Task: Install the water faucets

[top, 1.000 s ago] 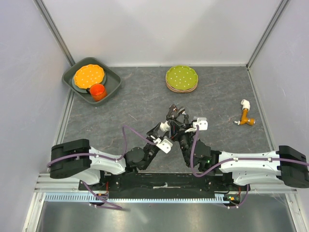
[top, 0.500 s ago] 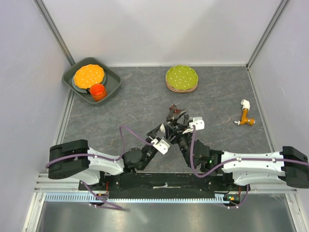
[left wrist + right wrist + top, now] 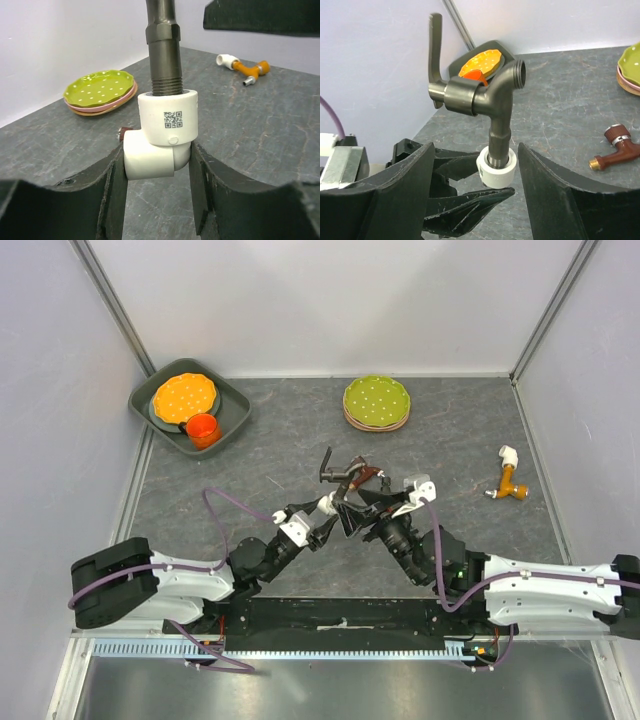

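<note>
The left gripper (image 3: 156, 157) is clamped on the white elbow (image 3: 167, 125), socket upward. The grey tap (image 3: 492, 100) stands upright in that socket with some thread showing, its handle pointing to 12 o'clock. The right gripper (image 3: 475, 150) is spread wide, one finger on either side of the tap and neither touching it. A brown tap (image 3: 615, 145) lies on the table (image 3: 260, 460) at its 3 o'clock. Seen from above, an orange tap (image 3: 510, 480) lies well off at 3 o'clock and the green plates (image 3: 376, 402) at 12.

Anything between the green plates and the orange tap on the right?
No. In the top view, only bare table lies between the green plates and the orange tap.
</note>
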You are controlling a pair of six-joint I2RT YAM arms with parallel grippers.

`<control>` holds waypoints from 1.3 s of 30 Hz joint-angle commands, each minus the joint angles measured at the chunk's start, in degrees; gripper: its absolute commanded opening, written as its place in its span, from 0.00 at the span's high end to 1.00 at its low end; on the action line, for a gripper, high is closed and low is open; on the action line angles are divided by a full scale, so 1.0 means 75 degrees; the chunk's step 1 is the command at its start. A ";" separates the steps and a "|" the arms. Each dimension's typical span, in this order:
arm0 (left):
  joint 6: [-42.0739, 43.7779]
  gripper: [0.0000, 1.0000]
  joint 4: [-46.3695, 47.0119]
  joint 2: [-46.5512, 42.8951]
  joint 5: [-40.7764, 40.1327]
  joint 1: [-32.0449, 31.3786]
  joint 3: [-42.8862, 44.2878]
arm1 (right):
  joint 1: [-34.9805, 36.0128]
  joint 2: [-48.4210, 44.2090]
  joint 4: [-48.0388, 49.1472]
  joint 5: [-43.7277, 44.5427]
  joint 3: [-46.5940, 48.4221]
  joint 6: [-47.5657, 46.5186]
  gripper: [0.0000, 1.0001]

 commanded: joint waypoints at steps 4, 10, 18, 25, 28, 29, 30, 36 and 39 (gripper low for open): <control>-0.1500 0.98 0.2103 -0.0572 0.1432 0.0591 -0.0294 | -0.0861 -0.0902 -0.0405 -0.2162 -0.0193 -0.0634 0.26; -0.2134 0.98 0.1904 -0.0994 0.2264 0.1049 -0.0435 | -0.2151 -0.1372 -0.0640 -0.4805 -0.0392 -0.0763 0.24; -0.2309 0.98 0.1214 -0.1463 0.3249 0.1178 -0.0341 | -0.3745 -0.0693 0.0155 -0.8120 -0.0299 -0.0402 0.24; -0.2392 0.98 0.0791 -0.1604 0.3659 0.1237 -0.0189 | -0.4204 -0.0013 0.0824 -0.9986 0.0158 -0.0154 0.29; -0.2403 0.98 0.0767 -0.1534 0.3788 0.1260 -0.0131 | -0.4216 0.0093 0.0871 -1.0244 0.0264 -0.0178 0.29; -0.2427 0.98 0.0767 -0.1522 0.3847 0.1260 -0.0119 | -0.4216 0.0105 0.0871 -1.0256 0.0287 -0.0166 0.29; -0.2427 0.98 0.0767 -0.1522 0.3870 0.1260 -0.0107 | -0.4216 0.0116 0.0883 -1.0245 0.0311 -0.0178 0.30; -0.2427 0.98 0.0639 -0.1487 0.4081 0.1272 -0.0025 | -0.4251 0.0210 0.0883 -1.0069 0.0486 -0.0154 0.33; -0.2439 0.98 0.0615 -0.1475 0.4164 0.1272 0.0022 | -0.4274 0.0292 0.0860 -0.9929 0.0580 -0.0166 0.36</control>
